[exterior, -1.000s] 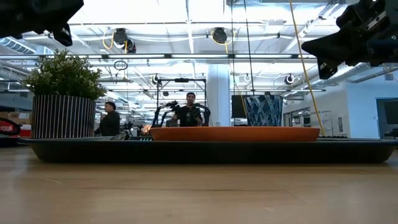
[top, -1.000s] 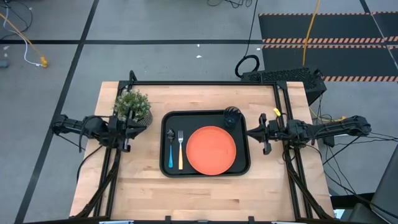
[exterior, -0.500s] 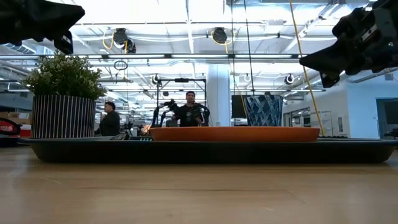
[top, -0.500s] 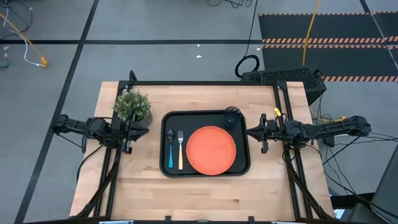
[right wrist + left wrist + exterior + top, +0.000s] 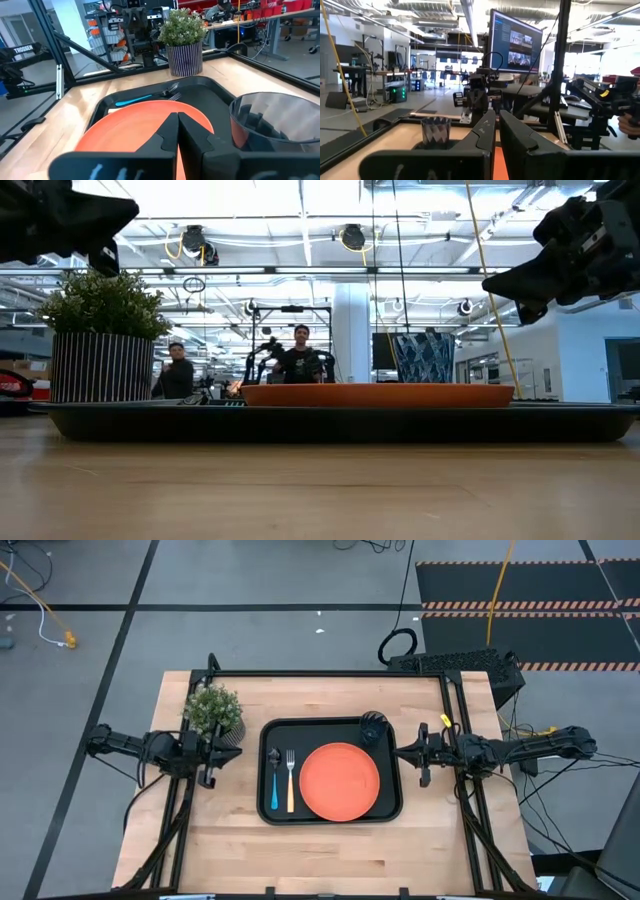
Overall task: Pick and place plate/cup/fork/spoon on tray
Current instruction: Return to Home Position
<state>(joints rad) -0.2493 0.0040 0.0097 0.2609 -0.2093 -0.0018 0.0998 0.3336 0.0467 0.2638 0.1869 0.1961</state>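
So the black tray (image 5: pixel 330 821) is sitting mid-table with the full set on it. The orange plate (image 5: pixel 340 781) is lying flat and taking up the right half. The dark grey cup (image 5: pixel 372 727) is standing in the far right corner, just beside the plate's rim. The fork (image 5: pixel 291 780) and the blue-handled spoon (image 5: pixel 274 780) are lying side by side along the left edge, with the fork nearer the plate. Nothing is hanging over the rim as far as I can tell.

The left gripper (image 5: pixel 208 755) is hovering off the tray's left side, just beside the potted plant (image 5: pixel 214 712). Its fingers (image 5: pixel 485 131) are pressed together on nothing. The right gripper (image 5: pixel 422 753) is hovering just off the tray's right edge, level with the cup end. Its fingers (image 5: pixel 172 131) are also pressed together, and it's carrying nothing. In the low view both are hanging well above the wooden table (image 5: pixel 330 860).

I'm reading this as the go-home step, since all the placing looks done. What's left is folding both arms back to rest. The left one is going to need some care around that plant, and the right one should be lifting away without clipping the cup.
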